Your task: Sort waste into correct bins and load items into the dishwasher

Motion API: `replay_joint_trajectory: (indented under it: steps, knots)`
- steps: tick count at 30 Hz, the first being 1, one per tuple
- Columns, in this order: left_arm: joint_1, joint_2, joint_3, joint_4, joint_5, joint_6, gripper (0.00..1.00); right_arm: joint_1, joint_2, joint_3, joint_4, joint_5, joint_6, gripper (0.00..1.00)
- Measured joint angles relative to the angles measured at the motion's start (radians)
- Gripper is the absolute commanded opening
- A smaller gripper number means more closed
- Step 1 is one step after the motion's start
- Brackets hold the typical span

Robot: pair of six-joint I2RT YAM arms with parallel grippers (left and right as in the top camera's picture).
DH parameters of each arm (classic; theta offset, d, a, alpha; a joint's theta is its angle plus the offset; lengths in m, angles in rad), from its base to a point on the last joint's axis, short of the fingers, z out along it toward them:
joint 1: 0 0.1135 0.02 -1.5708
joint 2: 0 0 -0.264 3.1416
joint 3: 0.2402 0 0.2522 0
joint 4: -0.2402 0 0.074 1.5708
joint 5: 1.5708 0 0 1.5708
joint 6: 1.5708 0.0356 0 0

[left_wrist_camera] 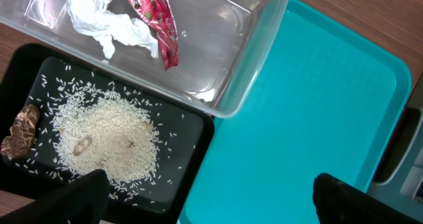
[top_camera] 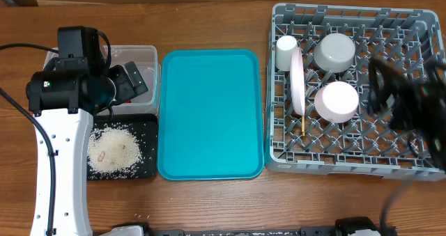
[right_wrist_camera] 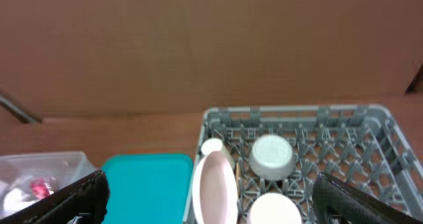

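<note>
Two bowls (top_camera: pixel 334 50), one plate (top_camera: pixel 298 81), one cup (top_camera: pixel 286 52).

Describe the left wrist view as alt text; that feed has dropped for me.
A clear tub holds a white tissue and a red wrapper; next to it, a black tray carries a pile of rice and a brown bit. A teal tray lies alongside both, and the open left gripper hangs above, holding nothing.
</note>
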Motion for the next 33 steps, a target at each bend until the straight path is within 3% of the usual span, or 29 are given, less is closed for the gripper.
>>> replay_joint_trajectory:
  steps: [7, 16, 26, 33]
  knots:
    - [0.000, 0.000, 0.000, 0.000, 0.000, 0.000, 1.00, 0.023, -0.291, -0.262, 0.119, 0.008, -0.003, 1.00]
    - [0.000, 0.000, 0.000, -0.001, 0.000, 0.000, 1.00, 0.026, -0.687, -0.932, 0.601, -0.043, -0.002, 1.00]
    - [0.000, 0.000, 0.000, 0.000, 0.000, 0.000, 1.00, 0.026, -0.894, -1.505, 1.089, -0.063, 0.023, 1.00]
    - [0.000, 0.000, 0.000, 0.000, 0.000, 0.000, 1.00, 0.026, -0.965, -1.691, 1.200, -0.064, 0.042, 1.00]
